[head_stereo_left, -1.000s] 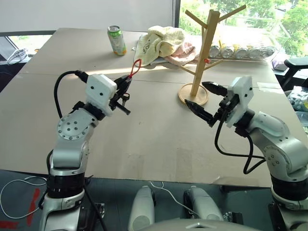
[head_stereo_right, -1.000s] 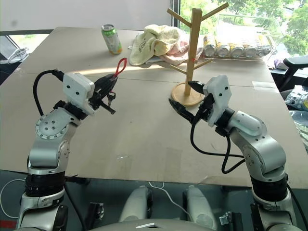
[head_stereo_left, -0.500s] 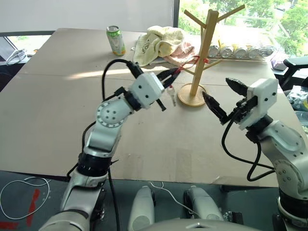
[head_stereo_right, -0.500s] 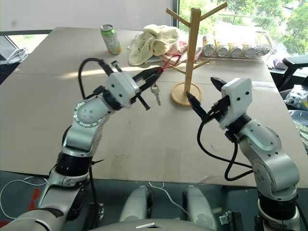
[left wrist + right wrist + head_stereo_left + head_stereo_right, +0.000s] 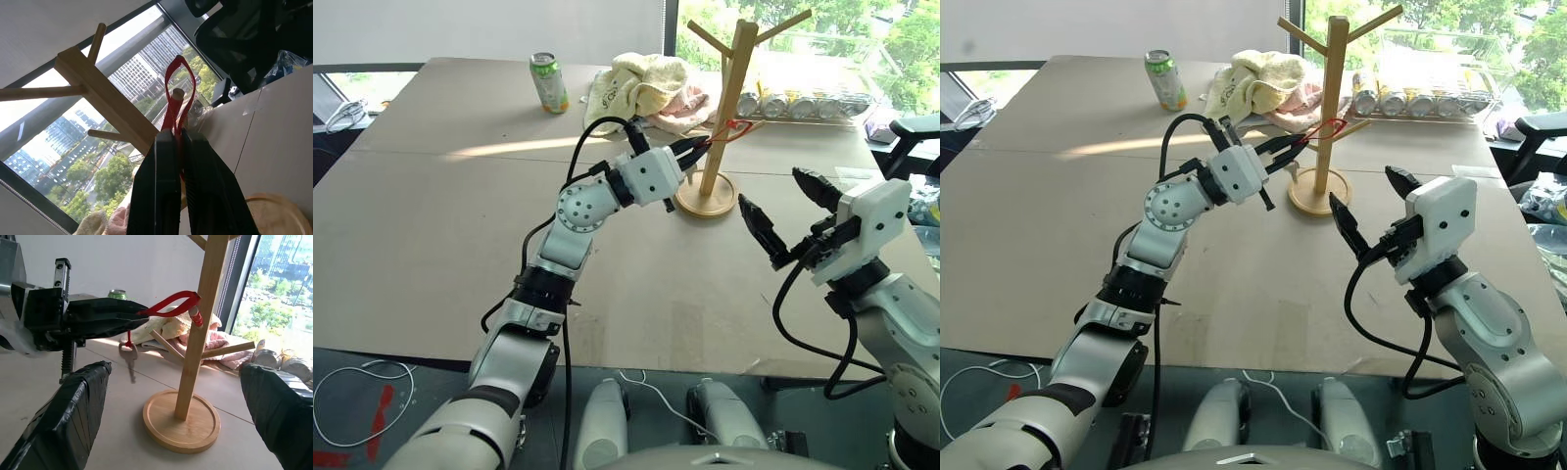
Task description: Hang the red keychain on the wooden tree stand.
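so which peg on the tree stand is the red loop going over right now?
The short low peg with the red-marked tip, on the wooden tree stand. The red keychain, held in the left gripper, loops around it; the other pegs are bare.

A broad grey-brown desk (image 5: 460,215) is seen stretching away toward the windows, and a seam is crossing it from side to side. The wooden tree stand (image 5: 722,117) is planted on its round base right of the middle, just in front of that seam. At the far edge, a green drink can (image 5: 549,81) is stood upright, and beside it a crumpled pale-yellow towel (image 5: 641,86) is heaped, with a pinkish cloth (image 5: 689,110) tucked against its right side. Further right along the far edge, a row of cans on their sides (image 5: 808,104) is laid out behind the stand. A strip of sunlight is cast across the desk behind the seam.
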Robot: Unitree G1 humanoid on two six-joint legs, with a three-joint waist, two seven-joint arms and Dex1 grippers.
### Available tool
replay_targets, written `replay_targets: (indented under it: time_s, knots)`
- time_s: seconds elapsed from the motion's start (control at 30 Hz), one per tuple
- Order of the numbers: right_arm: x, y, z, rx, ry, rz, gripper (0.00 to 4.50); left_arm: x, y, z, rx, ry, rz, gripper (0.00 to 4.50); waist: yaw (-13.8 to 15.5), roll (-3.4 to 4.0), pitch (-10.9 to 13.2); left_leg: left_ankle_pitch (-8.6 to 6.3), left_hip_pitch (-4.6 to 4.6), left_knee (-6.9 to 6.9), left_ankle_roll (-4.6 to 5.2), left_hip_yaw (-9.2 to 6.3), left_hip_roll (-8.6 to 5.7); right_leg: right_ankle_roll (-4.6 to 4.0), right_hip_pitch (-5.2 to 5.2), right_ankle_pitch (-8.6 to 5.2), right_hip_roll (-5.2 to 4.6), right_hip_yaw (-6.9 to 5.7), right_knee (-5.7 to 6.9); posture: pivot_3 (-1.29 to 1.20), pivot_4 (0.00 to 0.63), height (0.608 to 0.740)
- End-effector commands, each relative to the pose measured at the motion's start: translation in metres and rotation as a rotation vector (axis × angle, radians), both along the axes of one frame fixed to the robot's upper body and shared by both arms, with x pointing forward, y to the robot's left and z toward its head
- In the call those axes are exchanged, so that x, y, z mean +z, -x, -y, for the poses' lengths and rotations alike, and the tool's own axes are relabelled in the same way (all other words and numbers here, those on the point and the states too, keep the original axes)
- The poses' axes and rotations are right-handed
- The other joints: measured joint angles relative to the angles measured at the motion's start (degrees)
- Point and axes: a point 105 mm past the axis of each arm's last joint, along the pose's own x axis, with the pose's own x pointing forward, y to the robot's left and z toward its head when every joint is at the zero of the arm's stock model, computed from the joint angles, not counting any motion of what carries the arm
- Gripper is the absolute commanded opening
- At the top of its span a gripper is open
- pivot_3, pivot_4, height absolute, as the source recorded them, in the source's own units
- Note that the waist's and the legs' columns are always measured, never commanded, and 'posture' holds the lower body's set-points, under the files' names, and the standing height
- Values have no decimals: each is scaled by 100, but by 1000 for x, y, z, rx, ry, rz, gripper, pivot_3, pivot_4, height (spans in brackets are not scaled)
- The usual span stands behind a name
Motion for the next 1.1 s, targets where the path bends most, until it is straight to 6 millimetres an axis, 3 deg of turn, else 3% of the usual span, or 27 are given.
replay_targets:
  time_s: [0.03,0.77,1.1]
  knots:
    - [12,7,-4,9,1,51,4500,10,3,9,-30,3,74,68,0,0,0,0,0,0,0,-1,0,0,0,0,0,-1,1,0,150,733]
    - [12,1,-5,7,-5,49,4500,17,-10,8,31,-3,117,68,1,0,0,0,1,0,0,-3,0,0,1,0,0,-2,2,0,150,733]
    - [16,0,-7,3,-14,52,4500,22,-7,10,16,21,128,68,2,0,0,0,0,0,0,-3,0,0,1,0,0,-2,3,0,150,733]
